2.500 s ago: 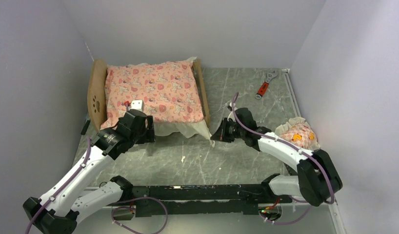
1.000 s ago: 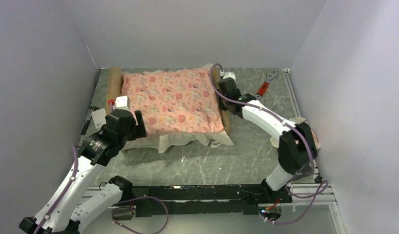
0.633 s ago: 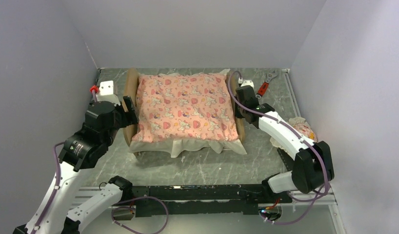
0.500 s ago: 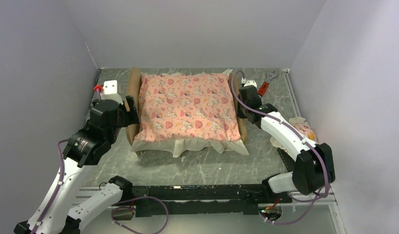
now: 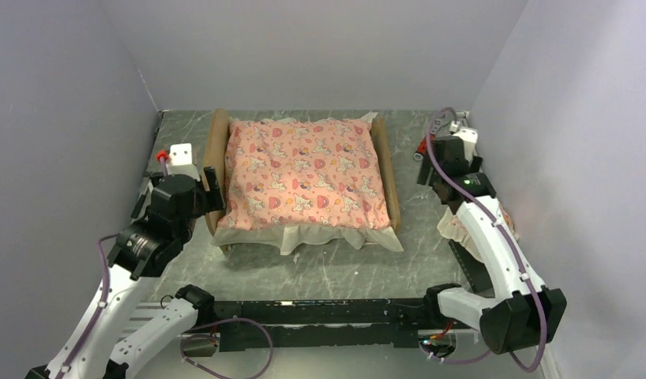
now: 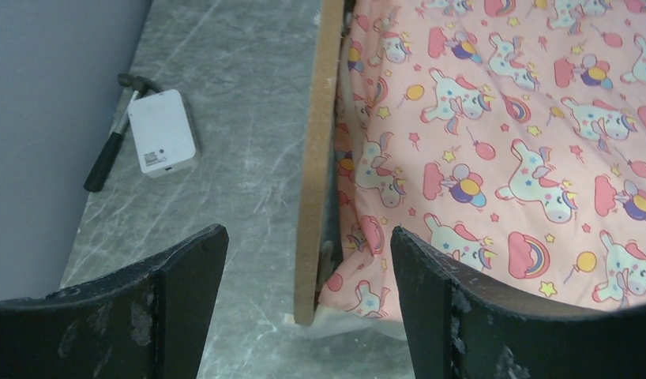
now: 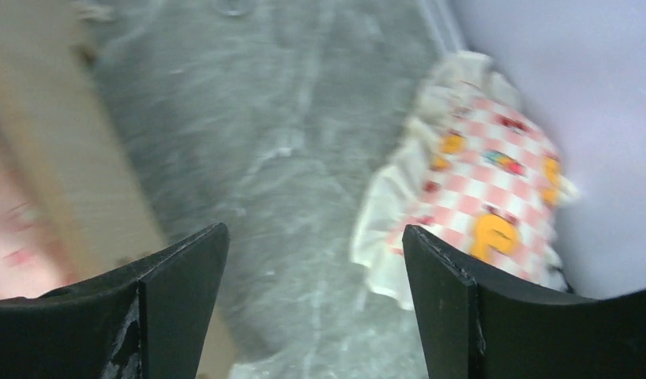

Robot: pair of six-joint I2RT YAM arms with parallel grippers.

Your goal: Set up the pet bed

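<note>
**Found pet bed on the far half of the table, both sets of jaws spread**

Found the small light-wood pet bed (image 5: 387, 170) standing on the far half of the grey marbled table (image 5: 320, 264), one end board to the left and one to the right. Saw a pink cartoon-print mattress (image 5: 304, 170) filling the frame from board to board, its cream frill spilling over the near side onto the table.

Noted the left gripper (image 6: 308, 237) at the near end of the left end board, jaws spread wide and held above the board's outer side. Placed one finger over bare table on the outer side and the other nearer the board, with a gap between each and the wood.

Noted the right gripper (image 7: 312, 237) near the right end board, on its outer side. Saw those jaws spread wide too, with mostly bare table between them in a blurred wrist view.

Spotted a small frilled pillow in red-and-white check (image 7: 478, 197) lying against the right wall, apart from the bed. Spotted a white rectangular box (image 6: 166, 130) and a slim black-handled tool (image 6: 107, 158) lying just beside each other by the left wall. Glimpsed a red-handled wrench (image 5: 421, 150), mostly hidden behind the right wrist.
</note>
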